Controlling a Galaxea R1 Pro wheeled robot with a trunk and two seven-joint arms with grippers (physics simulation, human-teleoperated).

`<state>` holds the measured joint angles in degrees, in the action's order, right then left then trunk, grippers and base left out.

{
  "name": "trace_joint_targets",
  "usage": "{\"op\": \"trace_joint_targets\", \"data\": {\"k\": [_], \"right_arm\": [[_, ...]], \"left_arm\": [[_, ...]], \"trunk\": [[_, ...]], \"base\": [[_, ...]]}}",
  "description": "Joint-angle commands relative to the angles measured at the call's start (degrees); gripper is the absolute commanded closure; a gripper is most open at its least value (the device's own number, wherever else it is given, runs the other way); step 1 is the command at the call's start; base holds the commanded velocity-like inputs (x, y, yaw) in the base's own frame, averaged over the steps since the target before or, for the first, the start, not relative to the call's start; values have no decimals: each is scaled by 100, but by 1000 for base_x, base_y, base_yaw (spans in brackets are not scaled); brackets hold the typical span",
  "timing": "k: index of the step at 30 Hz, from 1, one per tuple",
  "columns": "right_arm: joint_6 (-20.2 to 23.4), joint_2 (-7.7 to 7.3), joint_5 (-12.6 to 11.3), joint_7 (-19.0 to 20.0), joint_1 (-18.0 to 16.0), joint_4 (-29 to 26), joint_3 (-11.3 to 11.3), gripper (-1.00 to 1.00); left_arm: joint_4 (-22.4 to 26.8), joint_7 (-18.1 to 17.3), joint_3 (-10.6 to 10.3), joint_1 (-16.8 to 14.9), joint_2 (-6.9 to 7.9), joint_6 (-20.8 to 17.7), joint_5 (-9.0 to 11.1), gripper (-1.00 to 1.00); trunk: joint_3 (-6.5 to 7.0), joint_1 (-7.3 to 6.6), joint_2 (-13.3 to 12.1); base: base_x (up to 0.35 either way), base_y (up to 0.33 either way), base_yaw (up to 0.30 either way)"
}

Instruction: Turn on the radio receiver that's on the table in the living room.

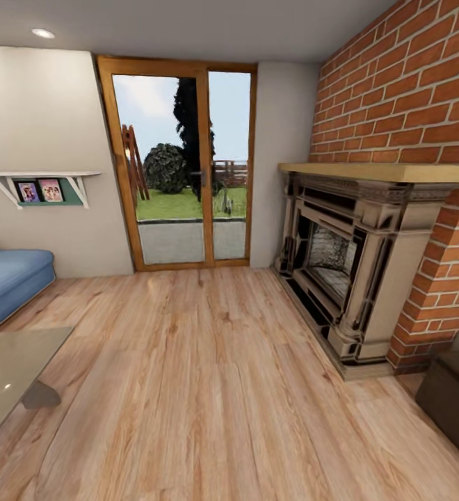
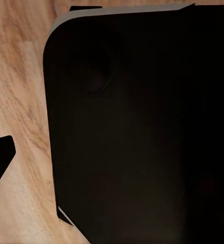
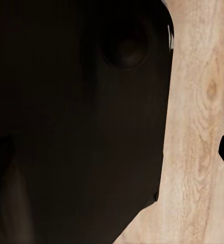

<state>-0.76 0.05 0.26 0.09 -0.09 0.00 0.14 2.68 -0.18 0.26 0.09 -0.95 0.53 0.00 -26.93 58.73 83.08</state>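
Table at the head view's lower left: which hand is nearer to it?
Left, probably. The table lies on the robot's left side. Both wrist views look at a dark panel over wood floor, so how far each arm is from it cannot be told.

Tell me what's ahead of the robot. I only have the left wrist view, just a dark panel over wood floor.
Observer: The head view faces a glass door on the far wall.
Operator: Any table nearby?
Observer: A corner of the table shows at that view's lower left, with a glossy top.
Operator: What's on the right?
Observer: A fireplace set against a brick wall.
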Motion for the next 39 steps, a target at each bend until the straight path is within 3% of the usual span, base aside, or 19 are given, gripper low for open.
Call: {"op": "trace_joint_targets", "data": {"k": [1,31,39], "right_arm": [[-17,-1,-2,0,0,0,-1,-100],[-115,0,-10,0,0,0,1,-100],[-114,-5,-19,0,0,0,3,-100]], "left_arm": [[1,0,0,0,0,0,0,-100],[4,0,0,0,7,0,0,-100],[2,0,0,0,0,0,0,-100]], "trunk": [[0,0,0],[0,0,0],[0,0,0]], "base": [[324,0,192],[324,0,263],[324,0,50]]}}
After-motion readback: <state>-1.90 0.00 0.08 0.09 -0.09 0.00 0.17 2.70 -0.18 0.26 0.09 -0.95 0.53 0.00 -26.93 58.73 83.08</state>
